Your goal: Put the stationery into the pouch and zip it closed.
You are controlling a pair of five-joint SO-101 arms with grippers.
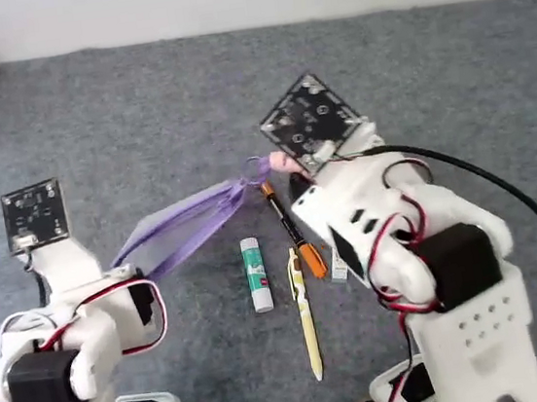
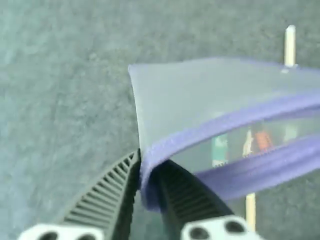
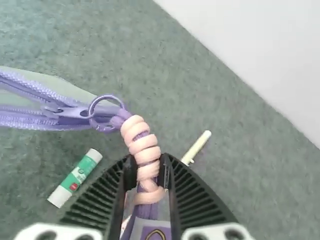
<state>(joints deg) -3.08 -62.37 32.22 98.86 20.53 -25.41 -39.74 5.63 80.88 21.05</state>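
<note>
Nearest, the glue stick (image 1: 256, 274) and yellow pen (image 1: 305, 316) lie on the table (image 1: 429, 73), at five o'clock of the pouch (image 1: 188, 221). It looks soft, light and floppy. The left pincer (image 2: 149, 162) clamps its eight-o'clock corner, and the right pincer (image 3: 146, 162) grips the coiled zip pull (image 3: 140, 140) at two o'clock.

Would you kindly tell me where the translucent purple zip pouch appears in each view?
High view: the translucent purple zip pouch stretches between the two arms, up-left of the pale yellow pen.
Left wrist view: the left gripper has its jaws shut on the pouch's corner.
Right wrist view: its zipper end lies just beyond the right gripper, jaws shut on the pink coiled cord.
Shared landmark: that pen.
</note>
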